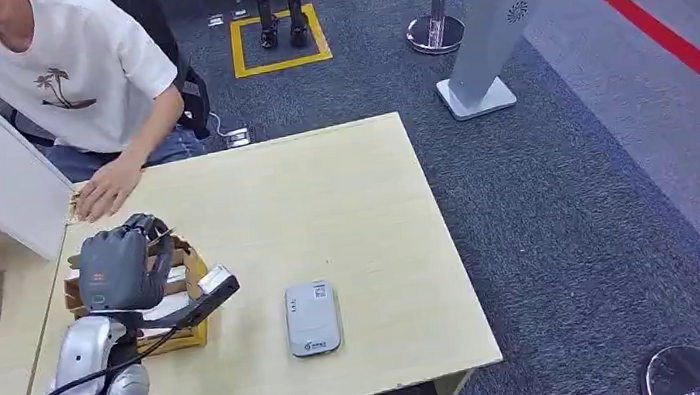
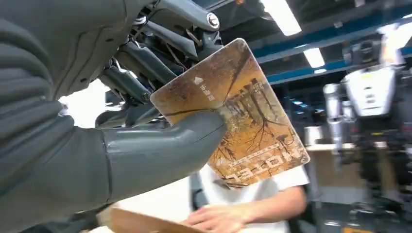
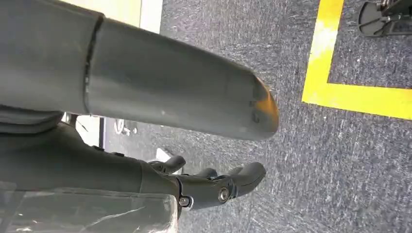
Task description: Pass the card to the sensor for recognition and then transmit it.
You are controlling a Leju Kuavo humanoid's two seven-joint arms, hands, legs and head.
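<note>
Left robot hand (image 2: 145, 121) hides card (image 2: 243, 121) corner (thumb-covered).

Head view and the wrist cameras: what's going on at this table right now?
The robot's left hand pinches a brown card printed with trees between its thumb and fingers, raised above a small yellow cardboard holder on the pale wooden table. The flat grey card sensor lies on the table to the hand's right, apart from the card, so it has not been presented yet. A person in a white T-shirt sits across the table with a hand resting on its edge. The right hand hangs over grey carpet, holding nothing.
</note>
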